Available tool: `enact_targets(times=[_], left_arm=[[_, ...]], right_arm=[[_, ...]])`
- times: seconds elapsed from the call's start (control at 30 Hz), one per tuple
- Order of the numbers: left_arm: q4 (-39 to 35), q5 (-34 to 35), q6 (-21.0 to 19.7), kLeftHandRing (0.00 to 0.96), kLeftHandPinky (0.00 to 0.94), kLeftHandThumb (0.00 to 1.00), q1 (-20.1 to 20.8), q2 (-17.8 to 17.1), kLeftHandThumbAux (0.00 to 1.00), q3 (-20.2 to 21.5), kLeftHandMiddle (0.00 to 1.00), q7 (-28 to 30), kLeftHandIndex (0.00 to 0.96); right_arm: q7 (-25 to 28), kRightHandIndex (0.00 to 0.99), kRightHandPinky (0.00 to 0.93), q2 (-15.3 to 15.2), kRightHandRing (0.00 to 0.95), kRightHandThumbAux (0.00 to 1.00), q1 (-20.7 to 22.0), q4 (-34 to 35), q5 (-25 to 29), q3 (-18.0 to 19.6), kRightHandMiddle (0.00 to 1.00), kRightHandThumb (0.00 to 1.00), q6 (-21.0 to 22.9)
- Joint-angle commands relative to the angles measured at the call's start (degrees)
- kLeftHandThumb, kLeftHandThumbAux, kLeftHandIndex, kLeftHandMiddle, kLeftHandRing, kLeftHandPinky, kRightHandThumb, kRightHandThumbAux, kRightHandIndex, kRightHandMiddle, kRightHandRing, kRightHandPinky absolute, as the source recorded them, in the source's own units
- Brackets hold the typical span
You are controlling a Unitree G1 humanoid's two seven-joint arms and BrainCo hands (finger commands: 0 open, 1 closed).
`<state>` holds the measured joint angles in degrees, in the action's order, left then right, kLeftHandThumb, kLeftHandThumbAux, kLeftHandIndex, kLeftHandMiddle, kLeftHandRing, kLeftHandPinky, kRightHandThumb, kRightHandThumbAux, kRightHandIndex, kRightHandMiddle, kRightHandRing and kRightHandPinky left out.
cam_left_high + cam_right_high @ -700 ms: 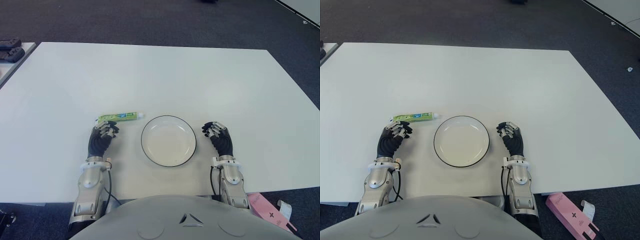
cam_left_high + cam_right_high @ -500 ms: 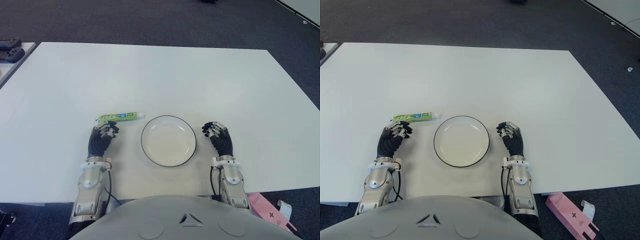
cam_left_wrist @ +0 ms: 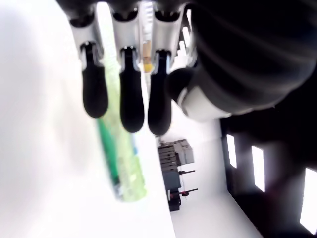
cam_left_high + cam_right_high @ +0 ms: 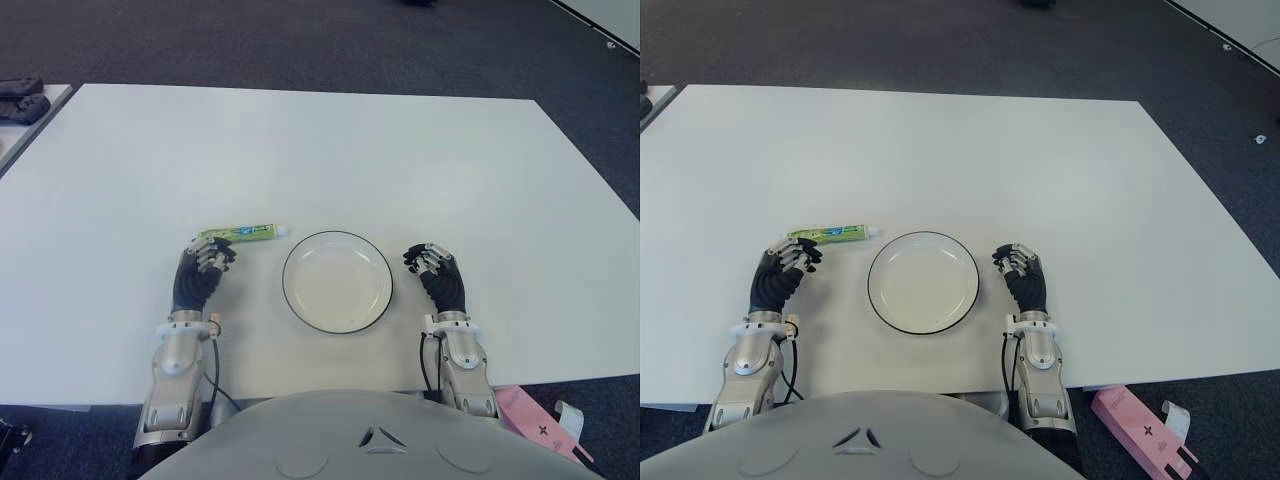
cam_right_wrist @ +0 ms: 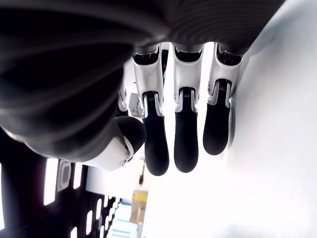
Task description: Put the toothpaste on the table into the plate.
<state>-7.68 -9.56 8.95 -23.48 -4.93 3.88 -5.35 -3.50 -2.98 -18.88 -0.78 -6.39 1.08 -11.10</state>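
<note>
Toothpaste (image 4: 238,234) lies crosswise, cap toward plate (image 4: 300,310).

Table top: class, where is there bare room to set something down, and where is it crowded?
The table is bare beyond the toothpaste and plate, and right of the right hand. The plate's inside is bare. It is crowded where the left hand shows beside the toothpaste.

Green toothpaste (image 4: 240,233), black-rimmed white plate (image 4: 296,301), white table (image 4: 320,150)
</note>
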Motion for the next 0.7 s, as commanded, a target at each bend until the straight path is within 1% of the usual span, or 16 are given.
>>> enact_targets(times=[0.03,0.2,0.3,0.53,0.6,0.7], left_arm=[[-1.9,-4.0,-0.9,0.522,0.523,0.703,2.1,-1.7,0.720,0.5,0.524,-1.5,0.430],[-4.1,-7.3,-0.1,0.539,0.541,0.700,3.6,-3.6,0.721,0.8,0.539,-2.1,0.430],[-3.7,-8.2,1.9,0.549,0.547,0.698,4.0,-4.5,0.722,1.0,0.549,-2.4,0.430],[-4.2,-9.9,3.5,0.564,0.555,0.697,4.8,-5.6,0.722,1.0,0.564,-2.7,0.430],[-4.3,-11.3,3.7,0.566,0.557,0.697,5.1,-6.0,0.722,1.1,0.566,-3.1,0.430],[-4.8,-15.2,3.2,0.569,0.560,0.699,6.1,-7.3,0.722,1.1,0.568,-4.1,0.431]], right_arm=[[0.3,0.424,0.456,0.2,0.469,0.731,0.2,-1.3,0.4,-0.2,0.490,0.704,0.2],[0.2,0.424,0.462,0.2,0.470,0.732,0.3,-1.5,0.4,-0.1,0.491,0.702,0.1],[0.0,0.424,0.469,0.2,0.474,0.732,0.3,-1.6,0.3,0.0,0.494,0.701,0.2],[0.0,0.425,0.453,0.2,0.472,0.732,0.2,-1.3,0.3,0.1,0.495,0.703,0.5],[0.1,0.425,0.451,0.2,0.470,0.731,0.2,-1.3,0.4,0.1,0.494,0.703,0.6],[0.3,0.426,0.448,0.2,0.468,0.731,0.2,-1.2,0.6,0.1,0.493,0.704,0.6]])
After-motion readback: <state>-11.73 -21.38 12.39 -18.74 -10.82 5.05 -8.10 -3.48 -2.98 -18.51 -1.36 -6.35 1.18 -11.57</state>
